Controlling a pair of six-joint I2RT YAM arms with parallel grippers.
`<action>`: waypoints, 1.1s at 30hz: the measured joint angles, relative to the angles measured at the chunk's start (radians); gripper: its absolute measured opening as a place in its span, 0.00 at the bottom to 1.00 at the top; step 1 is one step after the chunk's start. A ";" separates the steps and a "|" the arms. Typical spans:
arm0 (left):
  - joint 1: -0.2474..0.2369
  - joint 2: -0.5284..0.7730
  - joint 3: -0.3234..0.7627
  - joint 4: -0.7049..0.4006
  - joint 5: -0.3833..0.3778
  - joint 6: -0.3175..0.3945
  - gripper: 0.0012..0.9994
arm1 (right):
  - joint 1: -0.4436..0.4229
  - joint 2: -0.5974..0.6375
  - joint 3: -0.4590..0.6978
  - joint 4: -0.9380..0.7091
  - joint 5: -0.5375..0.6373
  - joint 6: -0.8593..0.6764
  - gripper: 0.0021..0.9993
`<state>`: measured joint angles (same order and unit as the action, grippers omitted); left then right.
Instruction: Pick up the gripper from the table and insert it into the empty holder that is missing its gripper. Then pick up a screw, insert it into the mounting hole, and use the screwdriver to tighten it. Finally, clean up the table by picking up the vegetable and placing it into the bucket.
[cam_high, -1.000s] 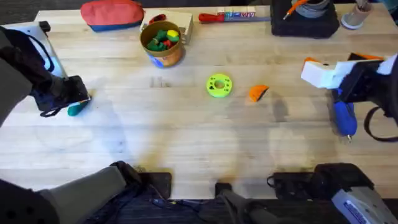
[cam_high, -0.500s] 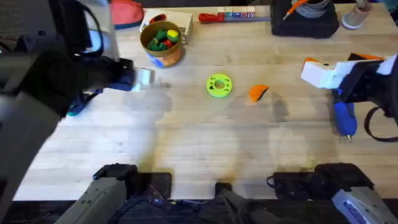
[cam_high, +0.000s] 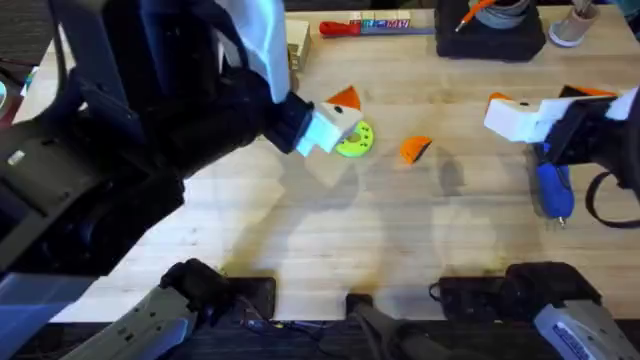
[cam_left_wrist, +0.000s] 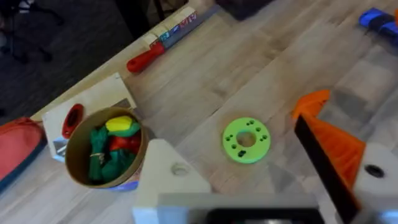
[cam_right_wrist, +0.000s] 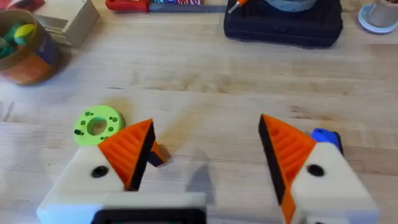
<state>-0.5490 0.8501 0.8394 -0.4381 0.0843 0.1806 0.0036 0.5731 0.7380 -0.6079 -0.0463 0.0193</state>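
Over the table's middle, the overhead view shows the left gripper (cam_high: 335, 120) beside the green disc (cam_high: 353, 140), the loose orange wedge (cam_high: 415, 149) just right of it on bare wood — the right gripper (cam_high: 530, 112) at the right edge above the screwdriver (cam_high: 553, 190). The left wrist view shows its fingers (cam_left_wrist: 329, 149) spread, empty, with the bucket (cam_left_wrist: 106, 155) near the far edge. The right wrist view shows fingers (cam_right_wrist: 127, 152) apart — nothing held.

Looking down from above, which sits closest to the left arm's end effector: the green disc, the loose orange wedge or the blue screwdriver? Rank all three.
From the left end effector:
1. Green disc, right beside its tip.
2. Loose orange wedge, farther toward the right.
3. Blue screwdriver, far right, by the right arm.
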 joint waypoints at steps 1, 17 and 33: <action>-0.011 0.000 0.000 -0.007 0.003 0.000 0.86 | 0.000 0.000 0.000 0.000 0.000 0.000 0.99; -0.036 0.023 0.000 0.060 0.053 0.000 0.86 | 0.000 0.000 0.000 0.000 0.000 0.000 0.99; -0.036 -0.083 -0.452 0.716 0.166 0.000 0.86 | 0.000 0.000 0.000 0.000 0.000 0.000 0.99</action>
<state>-0.5850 0.7669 0.3877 0.2776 0.2504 0.1806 0.0036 0.5732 0.7380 -0.6079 -0.0463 0.0193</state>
